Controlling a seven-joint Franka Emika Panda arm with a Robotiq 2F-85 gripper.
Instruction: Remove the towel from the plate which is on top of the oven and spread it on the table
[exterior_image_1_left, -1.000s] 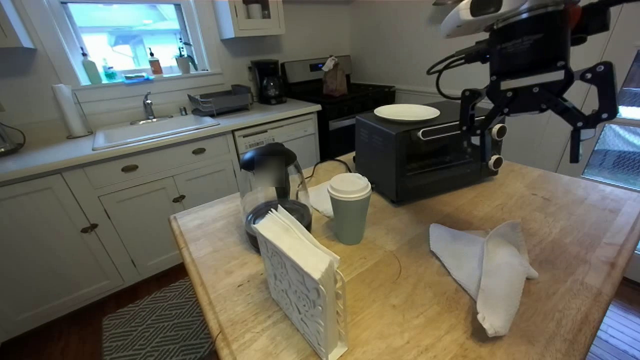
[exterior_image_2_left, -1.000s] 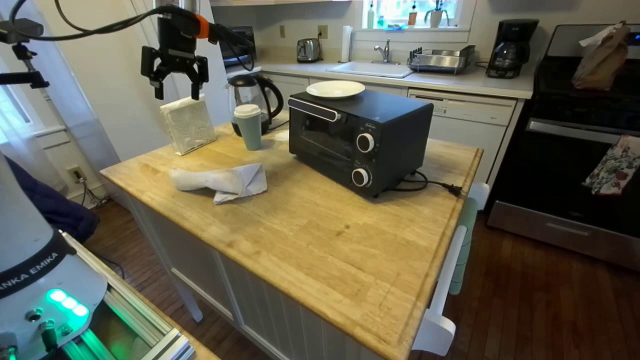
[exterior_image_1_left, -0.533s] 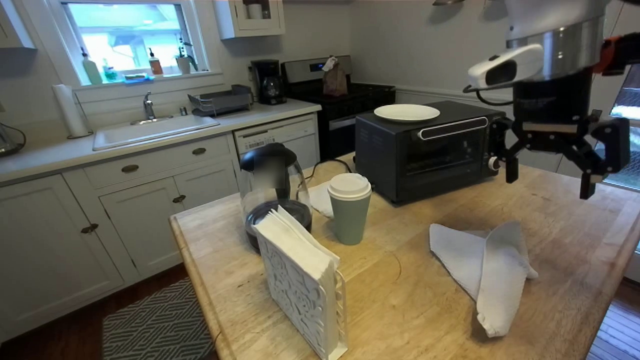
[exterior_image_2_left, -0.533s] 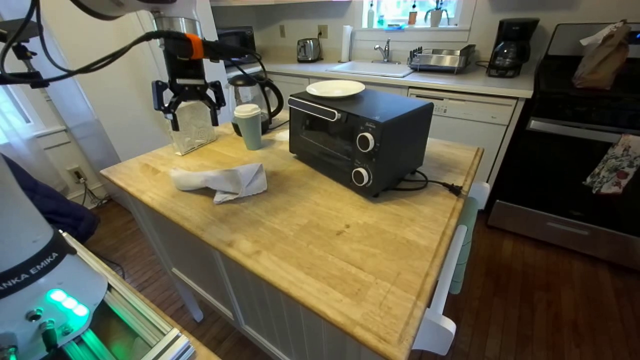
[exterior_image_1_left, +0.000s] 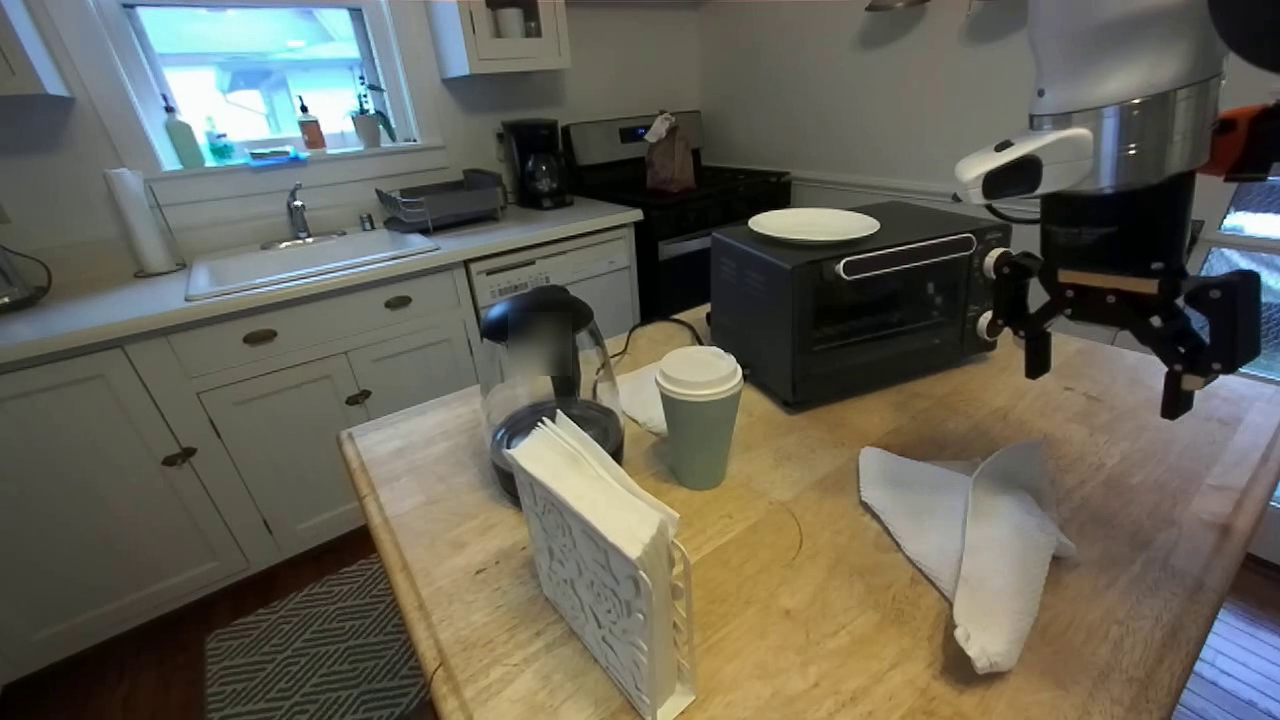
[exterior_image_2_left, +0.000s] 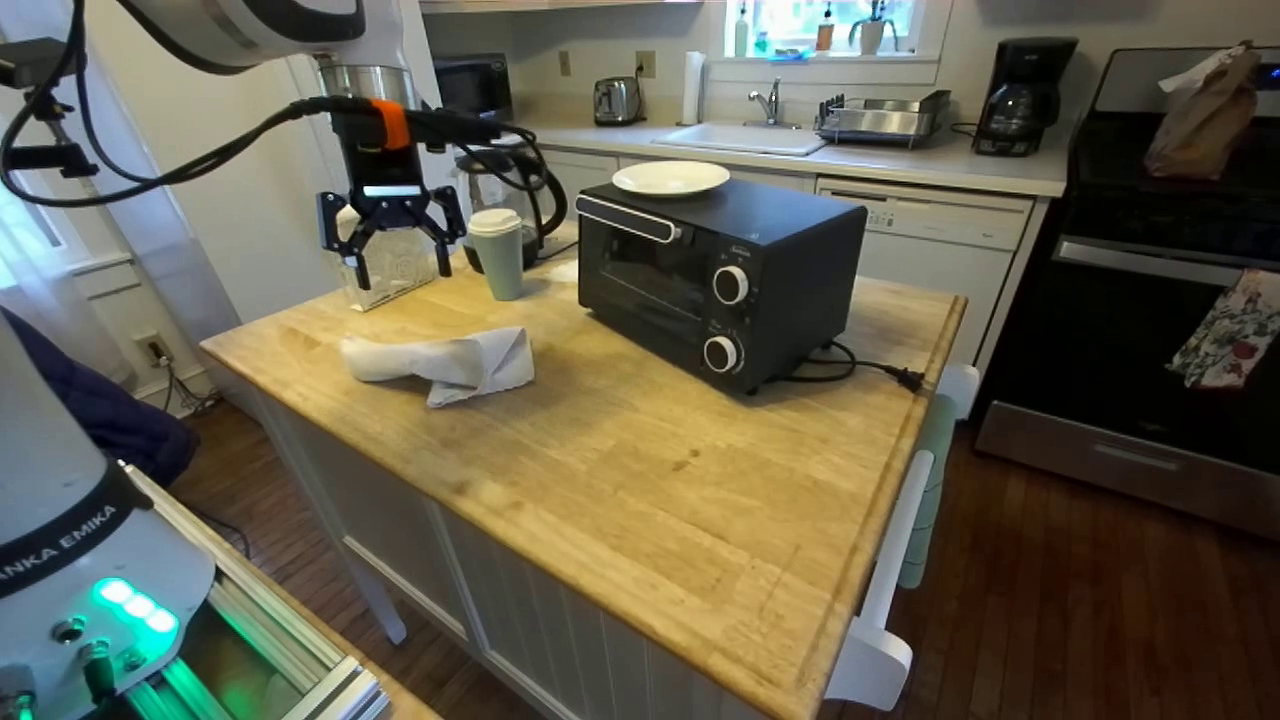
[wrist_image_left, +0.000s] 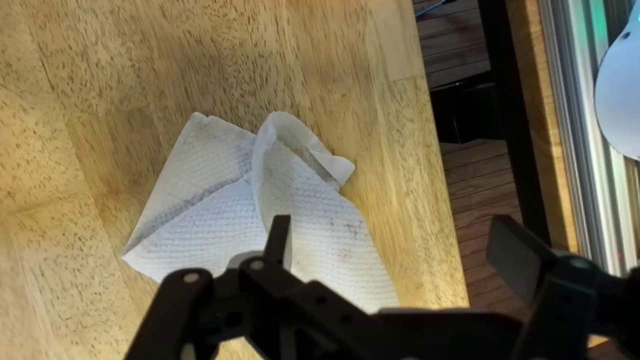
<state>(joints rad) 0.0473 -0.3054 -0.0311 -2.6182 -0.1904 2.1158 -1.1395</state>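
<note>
Removal looks done, spreading remains: one towel (exterior_image_1_left: 985, 545) lies folded near the long edge of the surface (exterior_image_2_left: 640, 475) facing the robot base (exterior_image_2_left: 110, 560), while one plate (exterior_image_1_left: 815, 226) sits bare on one oven (exterior_image_1_left: 850, 310). One end effector (exterior_image_1_left: 1108, 380) hangs above, spread wide, holding nothing; one lidded cup (exterior_image_1_left: 700, 430), one kettle (exterior_image_1_left: 560, 365) and one napkin holder (exterior_image_1_left: 600, 585) share the surface.

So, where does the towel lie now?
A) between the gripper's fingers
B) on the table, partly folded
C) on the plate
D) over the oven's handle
B: both exterior views show the towel on the table, folded partly over itself, with the open gripper apart from it.
</note>
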